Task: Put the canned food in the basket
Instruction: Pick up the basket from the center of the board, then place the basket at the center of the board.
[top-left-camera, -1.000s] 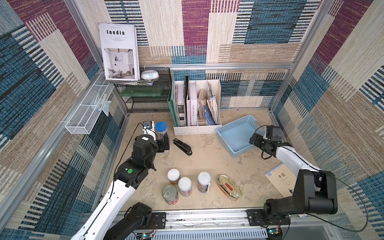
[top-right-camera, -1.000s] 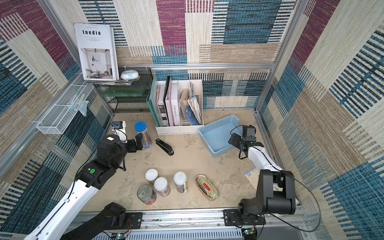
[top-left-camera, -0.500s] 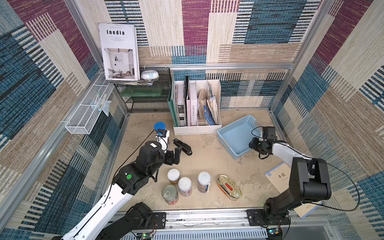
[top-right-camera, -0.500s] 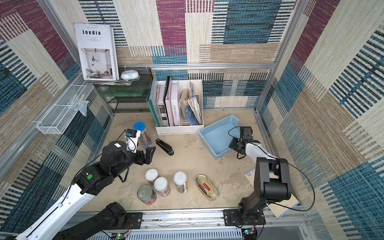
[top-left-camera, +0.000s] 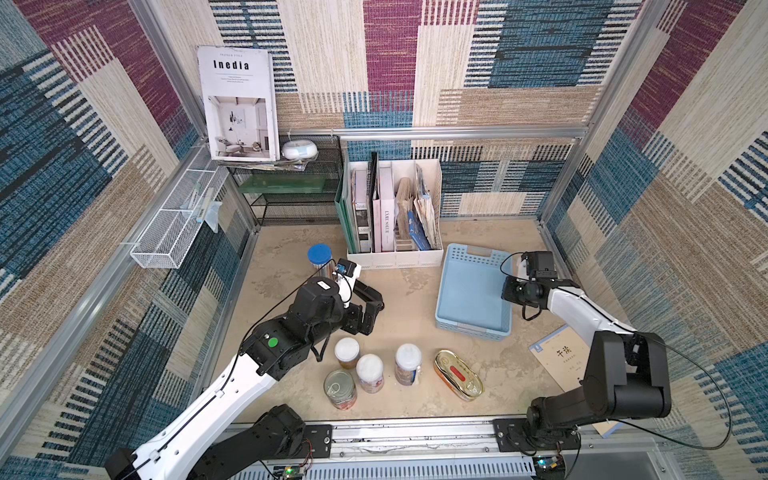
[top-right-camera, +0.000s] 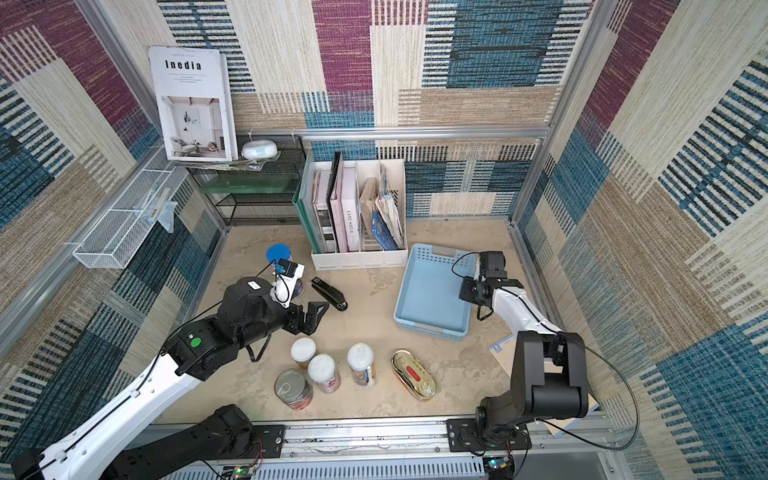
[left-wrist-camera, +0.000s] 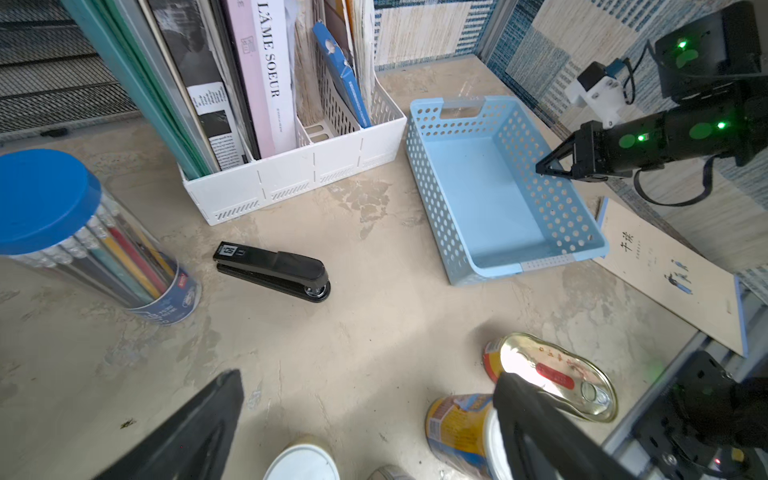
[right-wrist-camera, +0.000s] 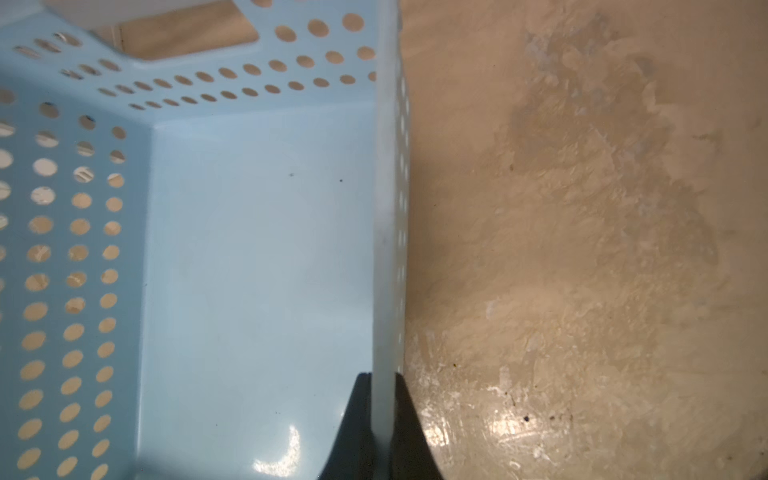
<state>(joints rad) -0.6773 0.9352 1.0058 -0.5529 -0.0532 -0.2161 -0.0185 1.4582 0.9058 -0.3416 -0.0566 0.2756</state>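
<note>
Right fingers (right-wrist-camera: 353, 436) pinch the basket (right-wrist-camera: 386, 208) wall, turning it, while left fingers (left-wrist-camera: 187, 436) hang spread near the cans (top-left-camera: 369, 368), ready to pick

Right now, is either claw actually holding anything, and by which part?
The right gripper pinches the blue basket by the rim of its side wall. The left gripper is open and empty.

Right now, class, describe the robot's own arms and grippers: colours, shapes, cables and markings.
Both arms have white link shells and black joints. The left arm carries a round green sticker; the right arm shows green lights. The left gripper and right gripper are black, triangular-tipped. Black cables loop alongside.
</note>
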